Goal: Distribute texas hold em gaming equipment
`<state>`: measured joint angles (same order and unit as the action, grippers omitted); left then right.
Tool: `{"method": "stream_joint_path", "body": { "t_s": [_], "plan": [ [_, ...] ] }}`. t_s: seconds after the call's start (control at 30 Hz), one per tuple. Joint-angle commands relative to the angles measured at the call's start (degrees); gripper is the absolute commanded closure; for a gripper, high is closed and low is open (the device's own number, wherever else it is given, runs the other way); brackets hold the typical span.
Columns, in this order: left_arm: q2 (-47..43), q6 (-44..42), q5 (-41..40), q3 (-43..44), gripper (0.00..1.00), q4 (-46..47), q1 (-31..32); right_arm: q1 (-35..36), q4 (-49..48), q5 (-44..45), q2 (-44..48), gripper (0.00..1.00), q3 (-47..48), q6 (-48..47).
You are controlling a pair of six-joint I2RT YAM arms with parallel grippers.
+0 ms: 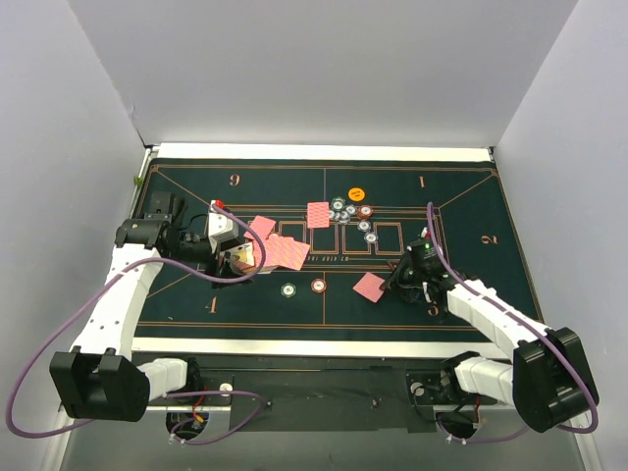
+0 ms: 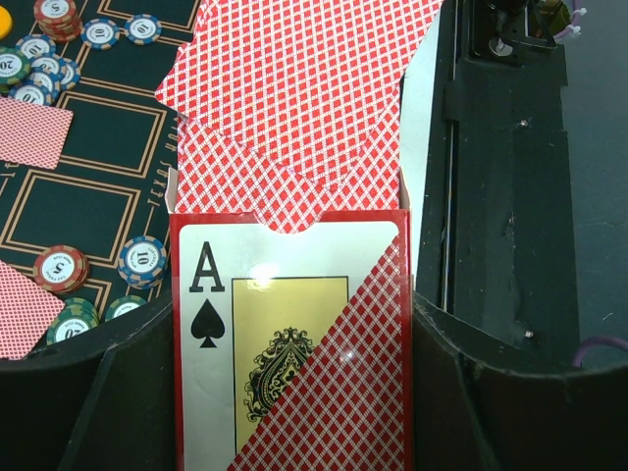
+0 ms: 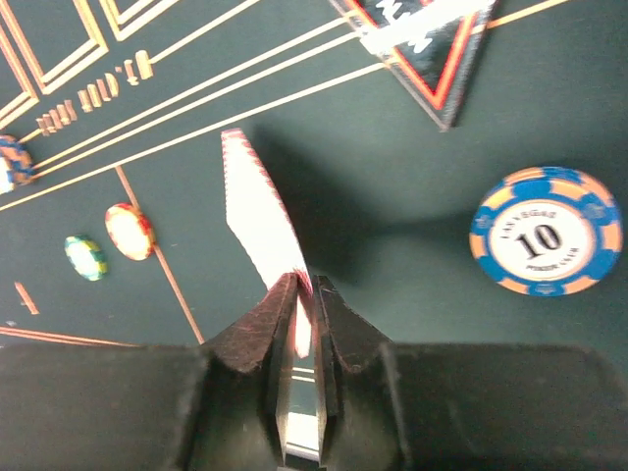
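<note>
My left gripper (image 1: pixel 238 257) is shut on a red-edged card box (image 2: pixel 292 343) with an ace of spades on it. Red-backed cards (image 2: pixel 304 88) fan out of its open end onto the mat (image 1: pixel 282 251). My right gripper (image 1: pixel 394 279) is shut on the edge of one red-backed card (image 3: pixel 257 211), held low over the mat (image 1: pixel 371 287). A single card (image 1: pixel 318 214) lies at the centre. Several chips (image 1: pixel 349 210) cluster by the orange button (image 1: pixel 356 193). A green chip (image 1: pixel 288 289) and a red chip (image 1: pixel 318 286) lie nearer. No blue button shows.
A blue-orange "10" chip (image 3: pixel 546 232) lies right of my right gripper, and a black triangular marker (image 3: pixel 424 44) lies beyond it. The green felt mat (image 1: pixel 471 196) is walled in by white panels. The left wrist view shows chips (image 2: pixel 61 267) and the dark table edge (image 2: pixel 510 196).
</note>
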<state>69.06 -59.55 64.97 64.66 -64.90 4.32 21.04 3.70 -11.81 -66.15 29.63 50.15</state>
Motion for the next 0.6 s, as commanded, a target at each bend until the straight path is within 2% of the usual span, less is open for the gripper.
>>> {"method": "stream_joint_path", "body": {
  "t_s": [0.0, 0.03, 0.07, 0.13, 0.2, 0.37, 0.43, 0.47, 0.57],
  "plan": [
    [-1.8, -0.2, 3.9, 2.7, 1.0, -0.1, -0.4, -0.4, 5.3, 5.7, -0.6, 0.88, 0.3, -2.7],
    [-1.7, -0.2, 3.8, 2.7, 1.0, -0.1, -0.4, -0.3, 5.9, 5.7, -0.6, 0.79, 0.3, -2.7],
    [-1.8, -0.1, 3.8, 2.7, 1.0, -0.1, -0.4, -0.3, 6.1, 5.5, -0.3, 0.75, 0.9, -2.8],
    [-1.7, -0.1, 3.6, 2.6, 1.0, -0.2, -0.4, -0.3, 7.3, 5.0, 0.9, 0.57, 1.6, -2.8],
    [-1.8, -0.1, 3.7, 2.5, 1.0, -0.2, -0.4, -0.3, 9.0, 4.2, 2.9, 0.49, 2.7, -3.0],
    [-1.8, -0.3, 3.4, 2.2, 1.0, -0.3, -0.4, -0.1, 11.4, 0.2, 9.2, 0.44, 7.7, -1.6],
    [-1.9, -0.3, 3.5, 2.2, 1.0, -0.3, -0.4, 0.3, 11.1, -2.2, 11.5, 0.38, 9.9, -0.2],
    [-1.9, -0.2, 3.5, 2.3, 1.0, -0.3, -0.4, 0.6, 10.4, -2.8, 12.2, 0.3, 10.8, 1.0],
    [-1.7, -0.1, 3.5, 2.3, 1.0, -0.2, -0.4, 2.8, 7.5, -6.6, 13.2, 0.21, 14.7, 3.8]
  ]
}}
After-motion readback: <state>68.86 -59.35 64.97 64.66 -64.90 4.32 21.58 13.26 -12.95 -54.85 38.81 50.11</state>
